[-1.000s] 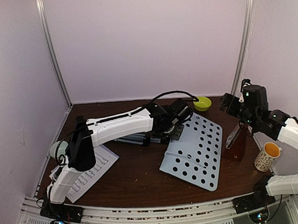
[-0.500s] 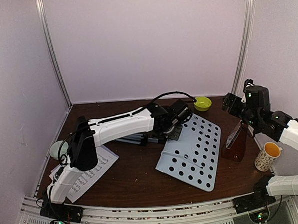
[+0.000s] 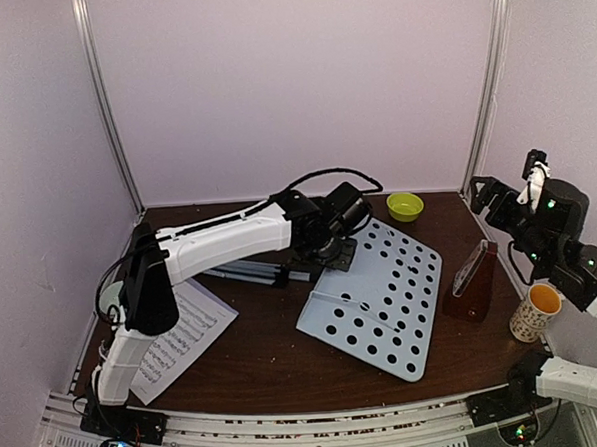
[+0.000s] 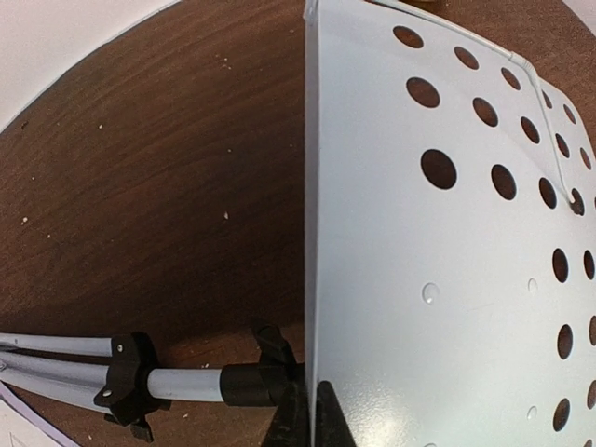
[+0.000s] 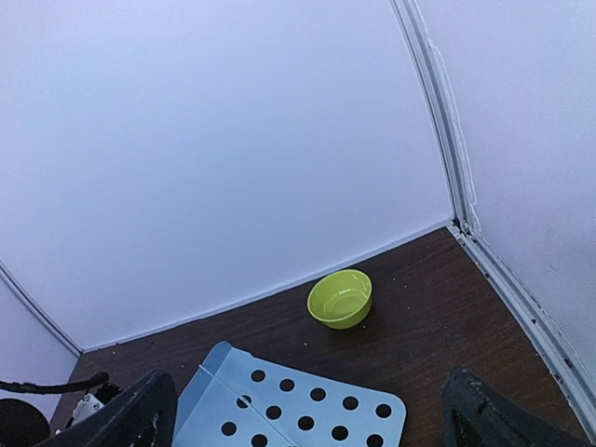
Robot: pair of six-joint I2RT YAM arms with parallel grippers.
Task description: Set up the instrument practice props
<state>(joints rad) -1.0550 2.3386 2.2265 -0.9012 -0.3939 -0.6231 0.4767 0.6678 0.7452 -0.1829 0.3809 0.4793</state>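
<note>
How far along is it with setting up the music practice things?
Early. Done: the metronome stands upright on the right. In hand: the left gripper pinches the edge of the white music-stand desk, which is tilted low, its tripod lying down. The right gripper hangs open and empty. Left: raise the stand and put the sheet music on it.

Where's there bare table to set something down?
Bare wood shows at the front between the sheet music and the stand desk, and between the green bowl and the metronome. The right edge is crowded: metronome beside mug.
</note>
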